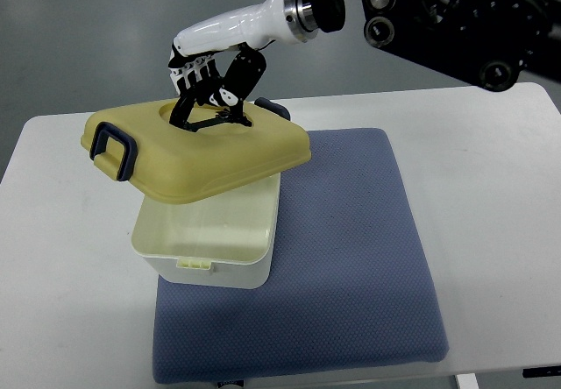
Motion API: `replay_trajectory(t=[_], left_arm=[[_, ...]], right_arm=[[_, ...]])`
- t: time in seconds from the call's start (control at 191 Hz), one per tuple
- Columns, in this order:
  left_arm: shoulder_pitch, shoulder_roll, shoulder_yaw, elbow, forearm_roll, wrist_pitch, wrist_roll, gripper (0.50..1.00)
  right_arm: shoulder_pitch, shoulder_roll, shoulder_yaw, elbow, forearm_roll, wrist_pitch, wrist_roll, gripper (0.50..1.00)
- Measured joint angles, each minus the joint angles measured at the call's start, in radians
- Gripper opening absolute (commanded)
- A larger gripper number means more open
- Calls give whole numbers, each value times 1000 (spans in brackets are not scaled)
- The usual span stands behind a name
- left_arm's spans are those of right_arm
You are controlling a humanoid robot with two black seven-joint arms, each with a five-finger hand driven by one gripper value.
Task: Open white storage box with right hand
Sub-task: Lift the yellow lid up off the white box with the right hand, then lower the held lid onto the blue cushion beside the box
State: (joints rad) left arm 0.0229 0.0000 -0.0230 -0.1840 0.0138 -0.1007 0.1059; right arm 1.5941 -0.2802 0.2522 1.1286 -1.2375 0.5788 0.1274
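The white storage box [219, 236] stands on the blue mat, its inside partly showing at the near side. Its pale yellow lid [202, 152] with dark blue side latches is lifted off the rim and tilted, covering the far part of the box. My right hand [210, 100] comes in from the upper right on a white forearm. Its black fingers [203, 113] are curled into the recessed handle at the lid's top and hold the lid up.
A blue padded mat [351, 258] covers the middle of the white table [61, 258]. The robot's dark arm hardware [456, 21] hangs over the table's far right corner. Grey floor lies beyond the far edge.
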Motion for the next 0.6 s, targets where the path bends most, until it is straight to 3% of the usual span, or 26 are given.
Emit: replay_trajectory(t=[0.304,0.598], left_arm=[[0,0,2,0,0,0,0,1000],[0,0,2,-1,0,0,0,1000]], right_arm=[[2,-228,14,85,6,32,1,500],[-70,-423,-2,94,-18,32,2,500]])
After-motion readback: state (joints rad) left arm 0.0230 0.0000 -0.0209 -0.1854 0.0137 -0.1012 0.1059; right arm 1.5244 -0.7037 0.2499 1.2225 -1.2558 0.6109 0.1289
